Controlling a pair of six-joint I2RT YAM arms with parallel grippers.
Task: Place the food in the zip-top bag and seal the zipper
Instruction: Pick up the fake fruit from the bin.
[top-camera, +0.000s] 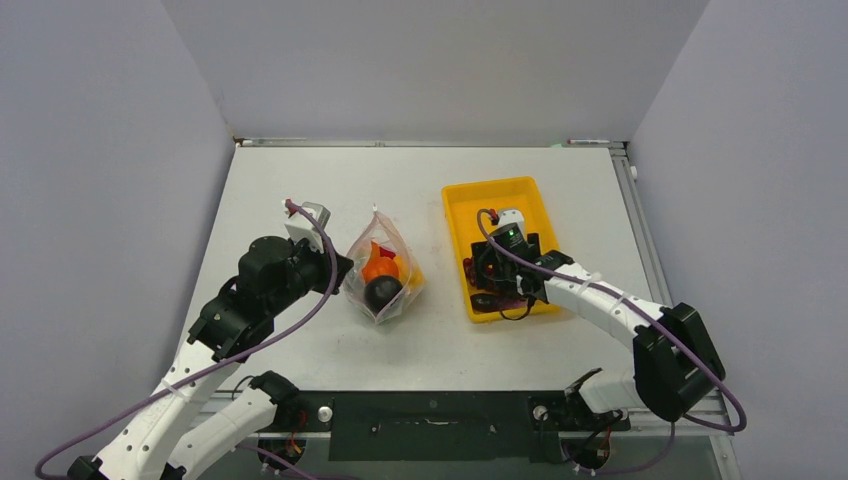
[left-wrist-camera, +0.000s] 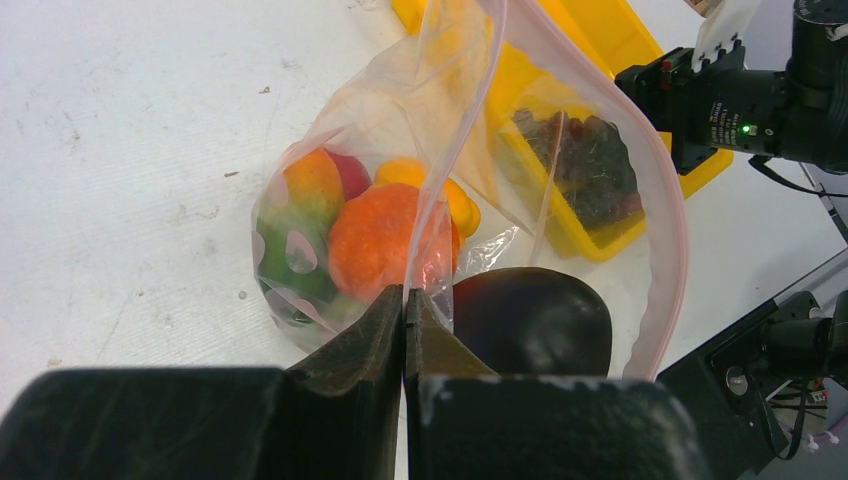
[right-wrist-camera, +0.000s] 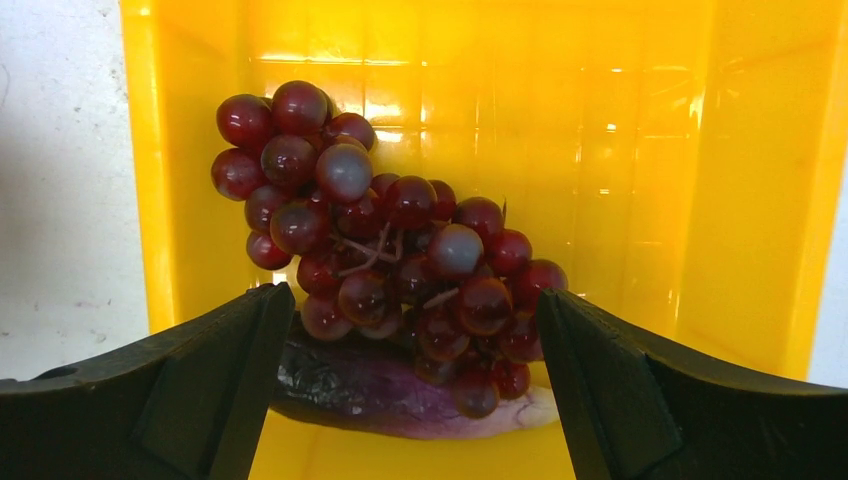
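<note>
Over the yellow tray (right-wrist-camera: 650, 150), right gripper (right-wrist-camera: 410, 310) spread wide above the grape cluster (right-wrist-camera: 380, 230); left gripper (left-wrist-camera: 405, 300) pinches zip-top bag (left-wrist-camera: 400, 100).

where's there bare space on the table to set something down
Bare table along the far edge, behind the zip-top bag and yellow tray; a narrow lane between bag and tray; a wide patch in front of the bag. Crowded: the tray's near end, grape cluster under the right arm; the bag's left, by the left arm.

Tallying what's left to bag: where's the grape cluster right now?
The grape cluster lies in the yellow tray on the right side of the table, framed by the open right gripper in the right wrist view.
</note>
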